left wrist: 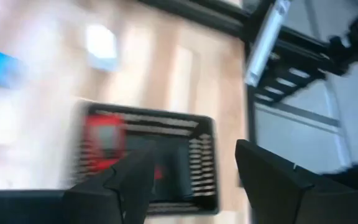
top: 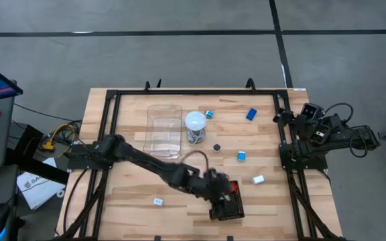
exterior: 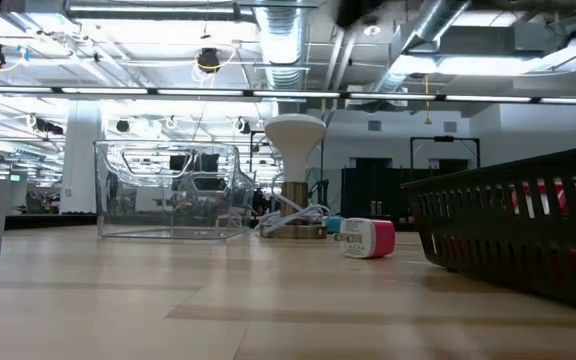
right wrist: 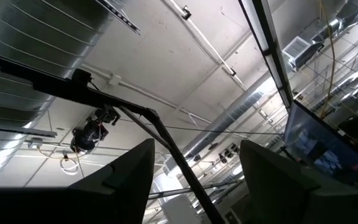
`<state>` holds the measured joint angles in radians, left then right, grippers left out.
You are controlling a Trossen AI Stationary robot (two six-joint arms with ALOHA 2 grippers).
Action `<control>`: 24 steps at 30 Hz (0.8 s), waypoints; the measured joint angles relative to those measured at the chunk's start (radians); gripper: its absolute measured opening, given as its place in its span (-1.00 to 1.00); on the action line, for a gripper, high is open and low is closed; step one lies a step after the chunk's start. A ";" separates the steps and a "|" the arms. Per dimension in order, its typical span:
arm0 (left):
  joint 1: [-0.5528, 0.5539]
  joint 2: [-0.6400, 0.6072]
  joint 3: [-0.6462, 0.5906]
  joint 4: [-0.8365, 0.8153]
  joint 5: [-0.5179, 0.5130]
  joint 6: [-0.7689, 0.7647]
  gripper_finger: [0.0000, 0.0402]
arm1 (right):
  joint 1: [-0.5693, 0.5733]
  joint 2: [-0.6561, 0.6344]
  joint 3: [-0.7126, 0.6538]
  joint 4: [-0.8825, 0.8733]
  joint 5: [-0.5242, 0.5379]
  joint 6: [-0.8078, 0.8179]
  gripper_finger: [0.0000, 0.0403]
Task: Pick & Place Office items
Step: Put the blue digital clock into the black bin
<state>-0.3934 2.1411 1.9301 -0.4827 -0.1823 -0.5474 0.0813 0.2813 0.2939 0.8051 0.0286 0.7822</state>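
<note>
Left pincer (left wrist: 191, 180) open, empty, over black tray (left wrist: 205, 163), red items (left wrist: 101, 140) in wrist view

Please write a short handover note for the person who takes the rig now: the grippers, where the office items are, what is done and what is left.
Left gripper: over the black tray at the table's near edge, fingers open, nothing between them.
Right gripper: parked off the table's right side, facing the ceiling, open and empty.
Done: red items already lie in the tray.
Left on the table: blue block at the far right, small blue piece beside the light bulb, blue piece, white piece right of the tray, small dark piece, white piece near the front left.
The clear plastic box looks empty.
</note>
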 joint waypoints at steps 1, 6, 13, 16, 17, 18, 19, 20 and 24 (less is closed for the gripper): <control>-0.002 -0.037 0.000 -0.045 -0.043 0.021 0.06 | 0.008 0.000 0.000 -0.001 0.008 -0.004 0.13; -0.029 -0.290 -0.051 -0.291 -0.314 0.078 -0.05 | 0.078 0.025 0.000 -0.012 0.117 -0.042 0.13; -0.118 -0.731 -0.336 -0.380 -0.553 -0.019 -0.17 | 0.248 0.193 0.001 -0.036 0.363 -0.071 0.13; -0.182 -0.906 -0.543 -0.288 -0.561 -0.064 -0.22 | 0.324 0.315 0.028 -0.037 0.485 -0.092 0.13; -0.205 -0.956 -0.614 -0.254 -0.566 -0.078 -0.24 | 0.346 0.359 0.044 -0.020 0.524 -0.109 0.13; -0.224 -1.007 -0.692 -0.198 -0.579 -0.090 -0.26 | 0.367 0.410 0.062 0.009 0.569 -0.129 0.13; -0.244 -1.056 -0.771 -0.141 -0.597 -0.101 -0.27 | 0.384 0.458 0.082 0.047 0.611 -0.152 0.13; -0.261 -1.100 -0.850 -0.083 -0.621 -0.111 -0.29 | 0.398 0.503 0.105 0.084 0.654 -0.178 0.13; -0.292 -1.234 -1.161 0.254 -0.708 -0.089 -0.34 | 0.415 0.651 0.235 0.056 0.868 -0.183 0.13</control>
<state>-0.6854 0.9069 0.7693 -0.2287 -0.8907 -0.6361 0.4965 0.9323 0.5284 0.8609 0.8966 0.5997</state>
